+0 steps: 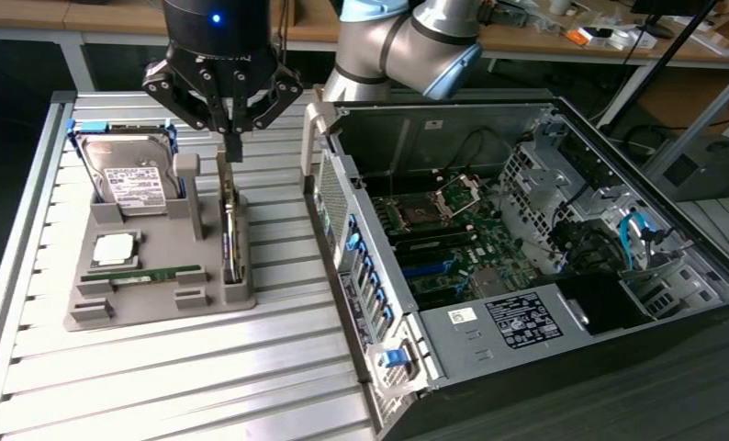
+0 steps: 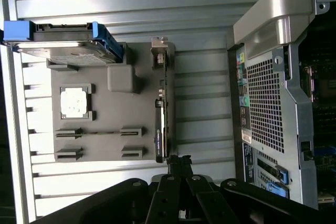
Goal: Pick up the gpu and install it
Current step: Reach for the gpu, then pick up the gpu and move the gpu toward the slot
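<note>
The gpu [image 1: 229, 230] stands on edge in a slot of the grey holder [image 1: 156, 299], on the side facing the computer case. In the wrist view the gpu [image 2: 160, 124] shows edge-on as a thin dark strip with its metal bracket at one end. My gripper [image 1: 232, 152] hangs just above one end of the card with its fingers shut together. In the wrist view the gripper [image 2: 178, 160] sits close beside that end of the card. I see nothing held between the fingers.
The holder [image 2: 110, 129] also carries a hard drive in a blue frame [image 1: 132, 175], a square chip [image 1: 114, 246] and a memory stick [image 1: 144, 273]. The open computer case [image 1: 524, 230] lies at the exterior view's right, motherboard [image 1: 444, 239] exposed. All rest on a slatted metal table [image 1: 193, 367].
</note>
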`<state>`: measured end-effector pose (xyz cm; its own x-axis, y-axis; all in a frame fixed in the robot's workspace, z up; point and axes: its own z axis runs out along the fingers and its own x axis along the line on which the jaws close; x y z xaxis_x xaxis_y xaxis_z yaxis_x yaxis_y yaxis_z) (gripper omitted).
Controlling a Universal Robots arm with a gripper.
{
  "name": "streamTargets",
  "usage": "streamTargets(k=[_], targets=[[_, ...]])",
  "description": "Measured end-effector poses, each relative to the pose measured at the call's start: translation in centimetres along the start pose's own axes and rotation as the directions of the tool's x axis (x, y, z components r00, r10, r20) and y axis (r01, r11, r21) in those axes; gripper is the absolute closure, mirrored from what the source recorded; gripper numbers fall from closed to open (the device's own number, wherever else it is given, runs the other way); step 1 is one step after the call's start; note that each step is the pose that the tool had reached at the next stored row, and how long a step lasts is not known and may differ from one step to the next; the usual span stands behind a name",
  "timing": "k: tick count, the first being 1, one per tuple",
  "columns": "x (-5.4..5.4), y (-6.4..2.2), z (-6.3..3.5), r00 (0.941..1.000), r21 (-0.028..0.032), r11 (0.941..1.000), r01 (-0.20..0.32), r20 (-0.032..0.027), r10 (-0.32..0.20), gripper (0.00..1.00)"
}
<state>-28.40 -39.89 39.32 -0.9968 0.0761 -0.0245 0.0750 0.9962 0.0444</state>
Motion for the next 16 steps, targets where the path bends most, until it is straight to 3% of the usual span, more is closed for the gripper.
streamTargets(k=[10,13,14,15,16], targets=[[0.01,0.0,0.0,1.0,0.0001,1.0,0.0,0.0,0.0,0.89],[0.01,0.0,0.0,1.0,0.0001,1.0,0.0,-0.0001,0.0,0.64],[0.01,0.0,0.0,1.0,0.0,1.0,0.0,0.0,0.0,0.64],[0.01,0.0,0.0,1.0,0.0,1.0,0.0,0.0,0.0,0.52],[0.01,0.0,0.0,1.0,0.0001,1.0,0.0,0.0,0.0,0.52]])
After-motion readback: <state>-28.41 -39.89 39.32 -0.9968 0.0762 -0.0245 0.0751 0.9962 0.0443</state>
